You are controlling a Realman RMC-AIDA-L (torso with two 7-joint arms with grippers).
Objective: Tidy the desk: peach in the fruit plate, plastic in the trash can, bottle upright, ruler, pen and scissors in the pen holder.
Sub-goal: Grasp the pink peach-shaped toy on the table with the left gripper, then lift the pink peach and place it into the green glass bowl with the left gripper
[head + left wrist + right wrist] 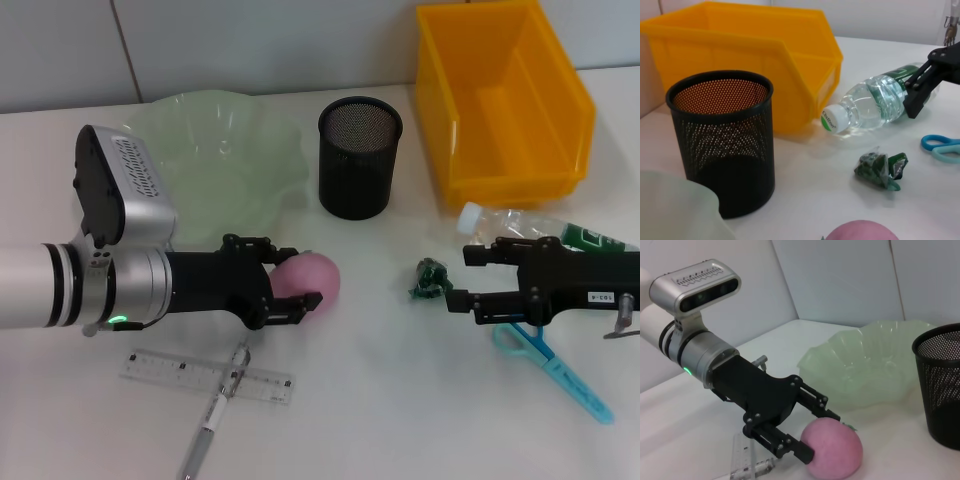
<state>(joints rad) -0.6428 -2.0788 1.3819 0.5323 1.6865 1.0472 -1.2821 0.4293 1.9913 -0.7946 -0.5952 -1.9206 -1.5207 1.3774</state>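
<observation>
You are looking at a left arm built as a white tube with black rings, ending in a silver wrist collar where a small green light is glowing. A silver camera box with a black face and rows of vent slots is sitting on that collar. Beyond it, the left gripper is showing as matte black linkage bars dotted with small screws. The right gripper is showing the same black linkages, with a small white label on its body.
</observation>
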